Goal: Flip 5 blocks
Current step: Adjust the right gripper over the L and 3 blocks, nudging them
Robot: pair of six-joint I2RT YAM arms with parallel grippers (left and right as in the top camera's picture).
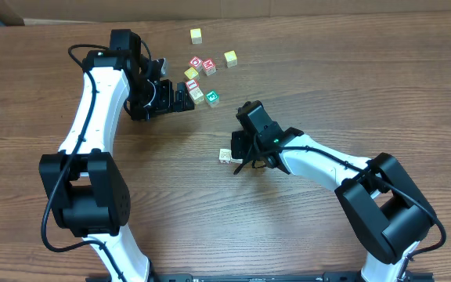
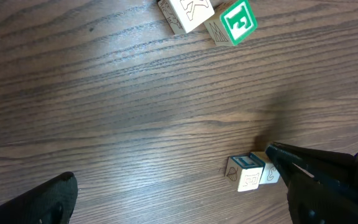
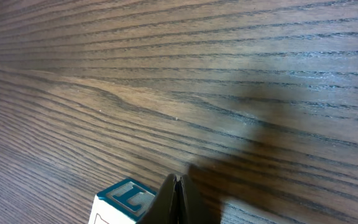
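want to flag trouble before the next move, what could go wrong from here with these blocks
1. The right gripper is shut, its tip beside the teal-topped block; a push may slide it instead of flipping it.
2. The open left gripper is well above the table; moving down could knock a block away unflipped.

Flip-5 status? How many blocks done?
Done: none provable; faces alone don't show flips. In hand: shut right tool has its tip at the teal-topped block, lying apart from the cluster. Open left tool holds nothing, well above the table. Left: probably most of the five.
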